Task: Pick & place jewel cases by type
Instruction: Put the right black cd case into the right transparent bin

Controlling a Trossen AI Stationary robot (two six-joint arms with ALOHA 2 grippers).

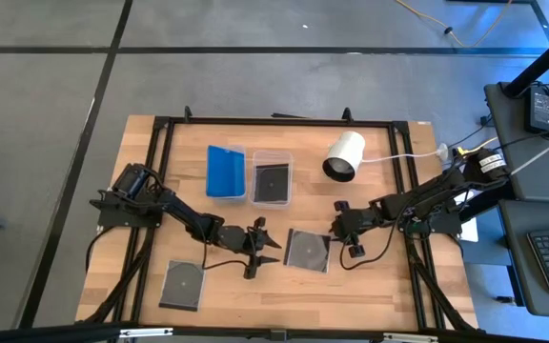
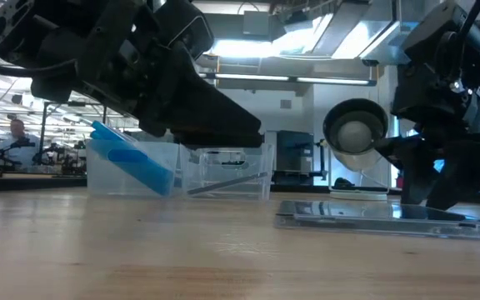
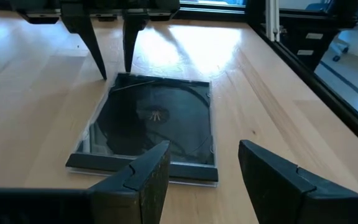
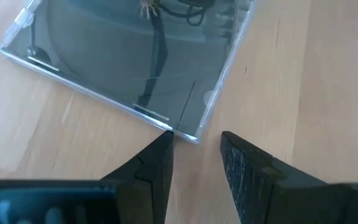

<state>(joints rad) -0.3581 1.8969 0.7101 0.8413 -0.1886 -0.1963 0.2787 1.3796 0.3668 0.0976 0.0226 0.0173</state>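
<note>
Flat square glossy dark jewel case (image 1: 308, 251) lies on wood-grain table (image 1: 370, 295).

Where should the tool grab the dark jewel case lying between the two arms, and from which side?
Probably at an edge. The dark jewel case lies flat on the table, so only its thin rim offers a hold. The right tool stands open at its nearest corner, the left tool open at the opposite edge; either could slide in low from its own side.
</note>
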